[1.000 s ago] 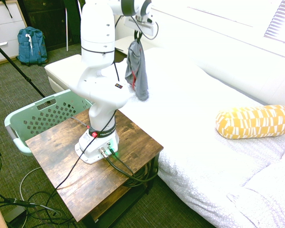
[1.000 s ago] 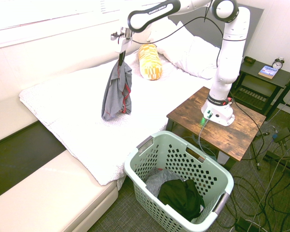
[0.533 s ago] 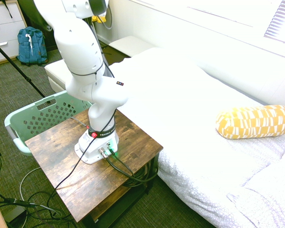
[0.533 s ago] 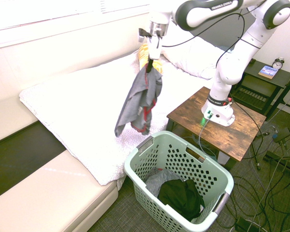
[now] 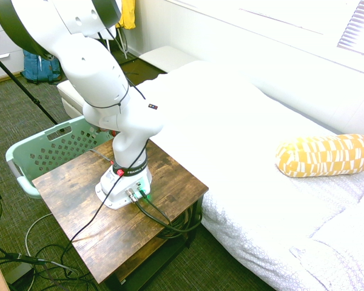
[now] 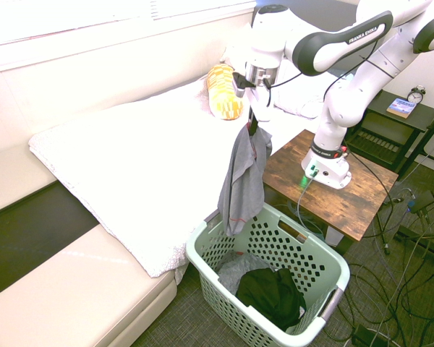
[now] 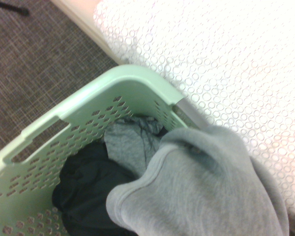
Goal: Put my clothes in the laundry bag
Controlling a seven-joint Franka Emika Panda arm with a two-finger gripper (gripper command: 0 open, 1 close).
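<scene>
- The grey garment (image 6: 242, 181) hangs limp from my gripper (image 6: 252, 129), its lower hem at the far rim of the mint laundry basket (image 6: 325, 264), at the bed-side edge.
- My gripper is clenched on the top of the cloth, pointing straight down.
- A second ago the garment dangled over the white bed (image 6: 130, 159); it has since swung across to the basket (most of the carry is done).
- Dark and grey clothing (image 6: 271, 289) already lies inside.
- I judge it needs centring before release.
</scene>
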